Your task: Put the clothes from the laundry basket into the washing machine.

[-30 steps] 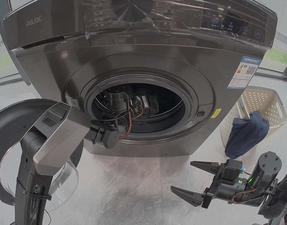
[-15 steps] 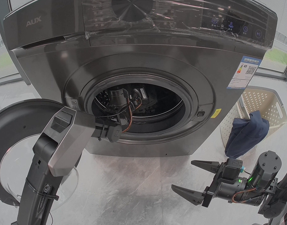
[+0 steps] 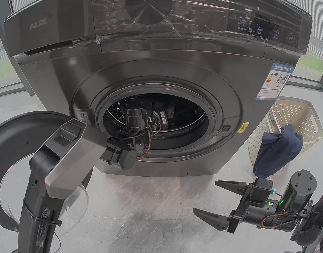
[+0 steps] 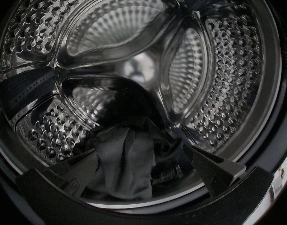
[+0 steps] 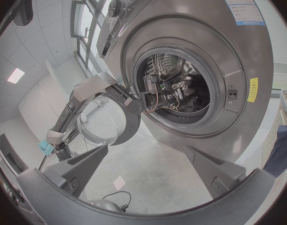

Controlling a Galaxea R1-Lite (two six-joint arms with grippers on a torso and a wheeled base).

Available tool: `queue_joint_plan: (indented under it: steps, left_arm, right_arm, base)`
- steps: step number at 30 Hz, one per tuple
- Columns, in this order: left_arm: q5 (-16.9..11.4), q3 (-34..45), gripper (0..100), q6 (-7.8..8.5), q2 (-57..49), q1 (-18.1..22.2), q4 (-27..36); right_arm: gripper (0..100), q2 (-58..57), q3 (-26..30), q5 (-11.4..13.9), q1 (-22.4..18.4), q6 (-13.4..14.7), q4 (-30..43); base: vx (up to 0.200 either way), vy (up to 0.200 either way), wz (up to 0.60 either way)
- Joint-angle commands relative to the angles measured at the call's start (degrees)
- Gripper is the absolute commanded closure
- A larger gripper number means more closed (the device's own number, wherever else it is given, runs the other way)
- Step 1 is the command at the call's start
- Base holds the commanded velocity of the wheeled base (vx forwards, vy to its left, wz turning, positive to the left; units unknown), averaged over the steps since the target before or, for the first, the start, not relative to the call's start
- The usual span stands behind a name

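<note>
The left gripper point(image 4: 140, 152) sat inside the drum point(image 4: 231, 63) of the washing machine point(image 3: 189, 71), its jaws spread wide and holding nothing. A dark grey garment point(image 4: 124, 166) lay in a crumpled heap on the drum floor between and just beyond the fingers; in that dim light I could not tell whether it was one piece or several. The right gripper point(image 3: 204, 198) hung low over the floor in front of the machine, jaws likewise wide and empty. A navy garment point(image 3: 278, 150) was draped over the near rim of the laundry basket point(image 3: 309, 123), which stood just beside the machine on the robot's right. Its long axis ran up and down, the upper end caught on the rim and the lower end pointing at the floor, apparently touching it. It looked light, soft and limp, likely to sag and trail when lifted, and neither fragile nor slippery. The best hold seemed to be the bunched fold at the rim, pinched deep enough to catch several layers.
</note>
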Motion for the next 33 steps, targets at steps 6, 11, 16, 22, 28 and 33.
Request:
queue_joint_plan:
  steps: [6,11,16,22,28,33]
  left_arm:
    - [-2.3,26.0,0,4.6,-12.5,-6.5,-9.2]
    - [-2.5,30.7,0,6.53,-12.3,-6.8,-13.6]
    - [-2.7,35.9,0,6.53,-14.9,-7.2,-15.0]
    - [-2.5,49.6,0,6.53,-21.2,-11.9,-19.7]
    - [-2.4,71.8,0,6.36,-32.8,-20.0,-31.0]
    - [-2.5,82.8,0,5.39,-44.0,-21.5,-36.8]
  right_arm:
    - [0,-0.2,0.5,-0.1,0.7,0.0,0.0]
    - [0,-0.3,0.5,-0.2,0.7,0.0,0.0]
    - [0,-0.4,0.6,-0.1,0.5,0.1,0.0]
    - [0,-0.4,1.0,-0.2,0.9,0.1,0.0]
    - [0,-5.7,4.0,-0.5,-1.2,-0.1,0.1]
    - [0,-9.3,5.7,-0.4,-6.8,0.0,0.6]
  base:
    - [0.0,0.0,0.0]
    - [0.0,0.0,0.0]
    - [0.0,0.0,0.0]
    - [0.0,0.0,0.0]
    - [0.0,0.0,0.0]
    - [0.0,0.0,0.0]
